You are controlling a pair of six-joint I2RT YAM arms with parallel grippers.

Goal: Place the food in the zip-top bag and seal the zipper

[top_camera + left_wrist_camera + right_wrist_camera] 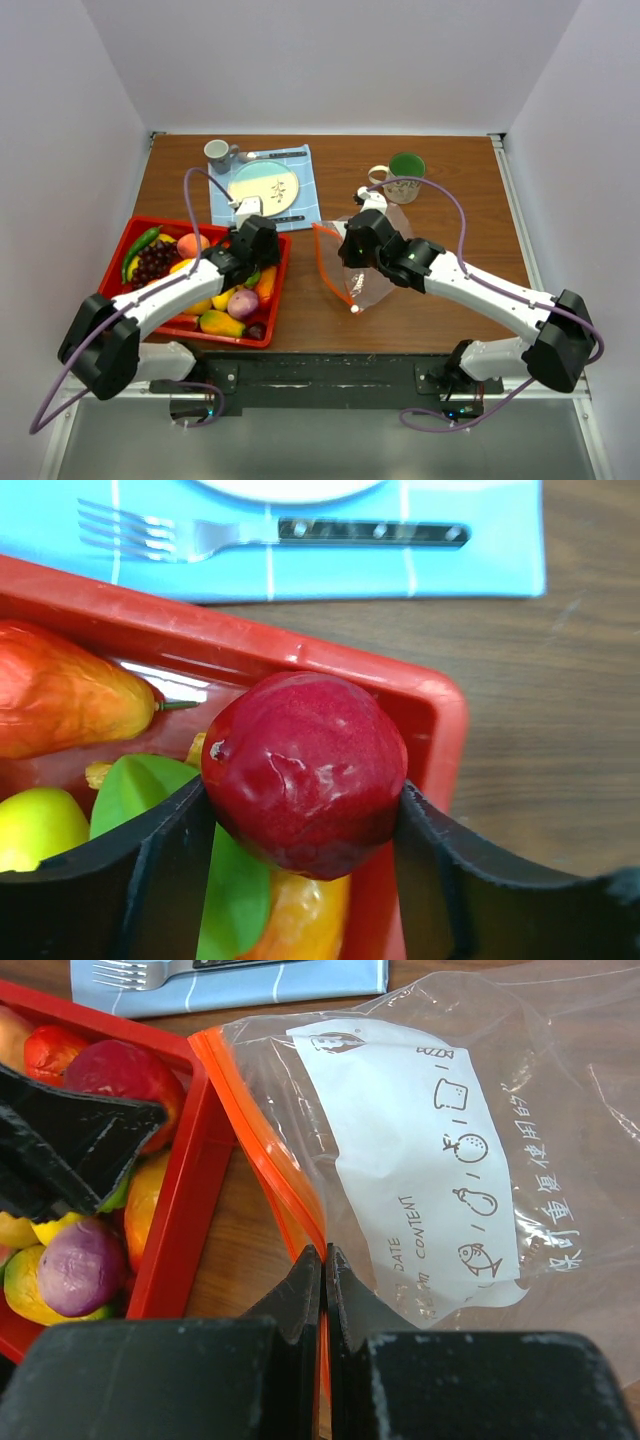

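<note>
Noting left gripper (302,798): jaws set against both sides of a dark red fruit (300,750), which sits in the corner of the red tray (330,665) among the other food. Right gripper (323,1260): pinched fully together on the zipper (255,1128) at the mouth of the zip-top bag (420,1140), which lies just beside the tray. Risks, by my judgement: the round, glossy fruit squirting from a shallow hold or snagging the tray wall, and the thin rim slipping so the mouth sags shut.
</note>
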